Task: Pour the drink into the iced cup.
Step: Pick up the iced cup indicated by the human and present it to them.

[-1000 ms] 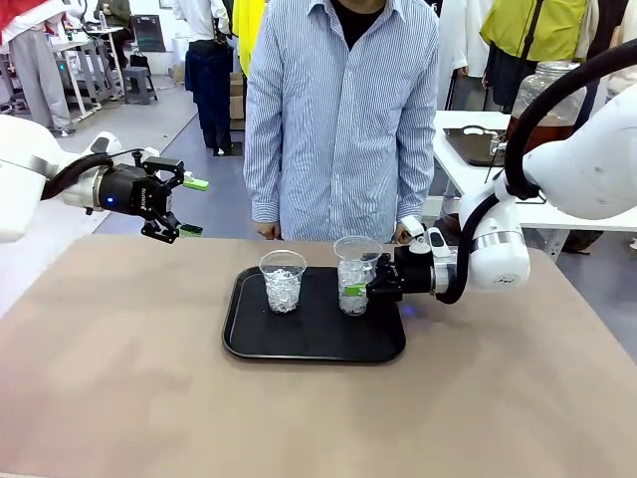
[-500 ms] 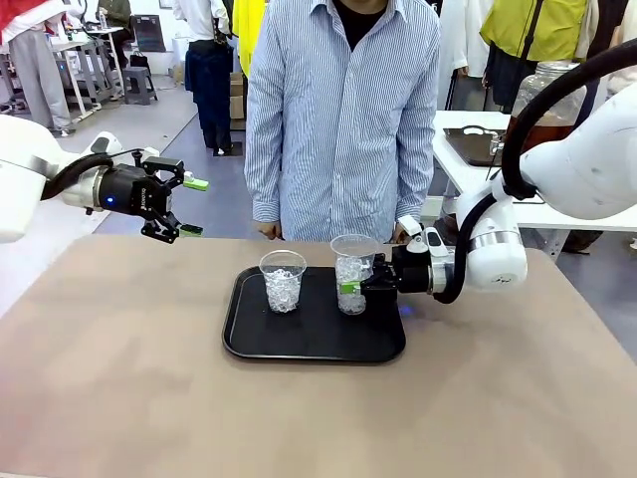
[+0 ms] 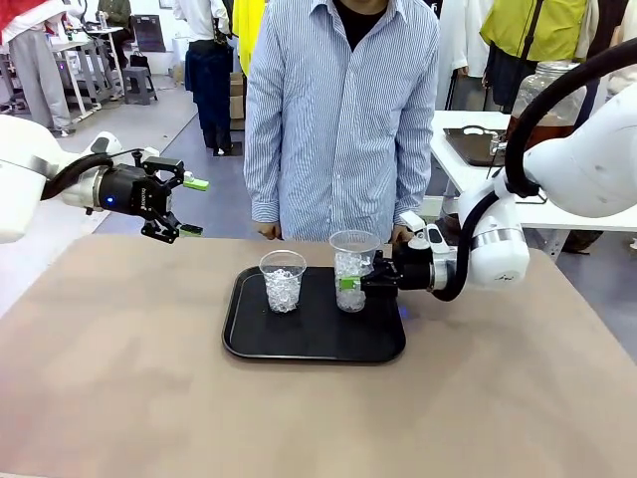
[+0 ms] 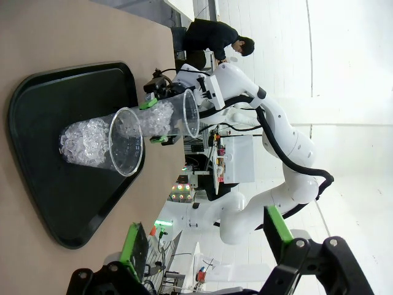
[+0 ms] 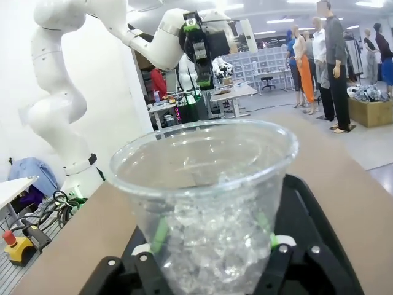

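Drink jar [image 3: 537, 80] half hidden behind R arm [image 3: 597, 169]; iced cup [image 5: 206, 184] btm cut off.

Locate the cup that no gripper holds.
Front view: the free cup stands left on the tray, beside the cup held by the right gripper.

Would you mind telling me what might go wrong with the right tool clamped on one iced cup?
1. The right tool grips the clear plastic cup below its middle; squeezing may buckle it or let it slip.
2. The second cup stands close by on the tray; a sideways swing might knock it over.
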Robot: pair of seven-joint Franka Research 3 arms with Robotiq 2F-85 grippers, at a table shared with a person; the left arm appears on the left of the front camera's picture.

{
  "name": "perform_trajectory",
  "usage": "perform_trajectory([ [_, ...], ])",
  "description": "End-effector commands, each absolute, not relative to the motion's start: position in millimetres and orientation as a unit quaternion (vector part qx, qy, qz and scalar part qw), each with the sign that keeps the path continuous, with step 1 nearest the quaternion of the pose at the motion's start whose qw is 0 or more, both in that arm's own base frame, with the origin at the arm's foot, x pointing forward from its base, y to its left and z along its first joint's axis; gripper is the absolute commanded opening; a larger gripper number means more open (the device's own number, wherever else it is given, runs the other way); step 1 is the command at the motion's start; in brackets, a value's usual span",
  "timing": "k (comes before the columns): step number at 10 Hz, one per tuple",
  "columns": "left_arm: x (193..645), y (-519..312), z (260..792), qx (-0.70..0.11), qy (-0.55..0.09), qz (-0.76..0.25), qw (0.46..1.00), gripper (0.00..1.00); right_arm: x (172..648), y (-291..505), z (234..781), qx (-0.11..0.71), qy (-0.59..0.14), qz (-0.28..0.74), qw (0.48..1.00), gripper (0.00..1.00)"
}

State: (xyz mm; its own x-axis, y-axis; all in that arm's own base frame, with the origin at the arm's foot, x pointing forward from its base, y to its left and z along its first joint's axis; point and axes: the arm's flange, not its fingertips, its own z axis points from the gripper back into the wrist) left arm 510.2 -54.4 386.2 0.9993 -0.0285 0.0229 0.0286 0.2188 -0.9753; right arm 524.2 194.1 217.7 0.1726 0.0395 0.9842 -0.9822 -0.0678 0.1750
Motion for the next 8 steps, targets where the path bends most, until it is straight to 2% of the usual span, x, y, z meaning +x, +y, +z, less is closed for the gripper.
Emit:
perform_trajectory([
  [1,504,-54,387,-0.624,-0.008,-0.021,0.781,1.0,527,185,249,0.551,-0.425,0.485,0.53,0.68],
  [4,504,-54,387,-0.624,-0.008,-0.021,0.781,1.0,552,176,304,0.507,-0.457,0.503,0.529,0.68],
  [8,504,-54,387,-0.624,-0.008,-0.021,0.781,1.0,586,176,347,0.513,-0.464,0.496,0.525,0.68],
])
